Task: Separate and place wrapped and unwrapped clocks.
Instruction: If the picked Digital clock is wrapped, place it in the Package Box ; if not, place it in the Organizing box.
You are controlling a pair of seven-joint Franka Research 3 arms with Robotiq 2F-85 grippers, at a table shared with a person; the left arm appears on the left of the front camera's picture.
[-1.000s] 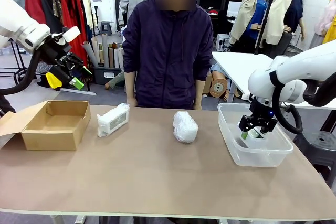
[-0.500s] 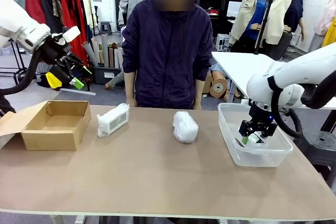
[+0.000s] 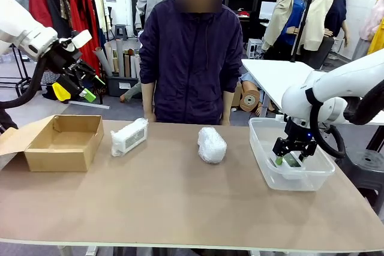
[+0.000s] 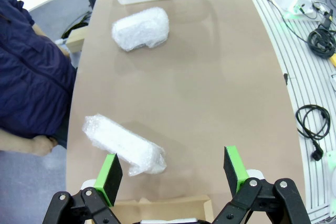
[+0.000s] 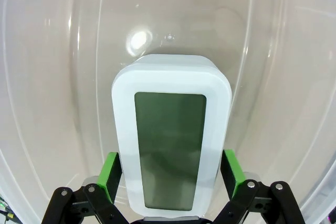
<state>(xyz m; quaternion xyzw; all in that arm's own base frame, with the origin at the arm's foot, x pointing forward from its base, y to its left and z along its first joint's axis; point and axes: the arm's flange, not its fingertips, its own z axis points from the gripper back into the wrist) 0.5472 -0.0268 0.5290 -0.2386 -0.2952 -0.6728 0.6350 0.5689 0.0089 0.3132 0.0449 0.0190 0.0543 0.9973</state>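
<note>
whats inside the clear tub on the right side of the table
One bare white clock lies screen-up on the floor of the tub, with the right gripper open on either side of it. The clock's back and the floor under it are covered.

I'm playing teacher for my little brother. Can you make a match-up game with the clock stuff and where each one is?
1 bare white clock
2 boxy wrapped bundle
3 rounded wrapped bundle
4 left gripper

A beside the cardboard box
B in the air, open
C in the clear plastic tub
D mid-table, before the person

Pairs: 1-C, 2-A, 3-D, 4-B
</note>
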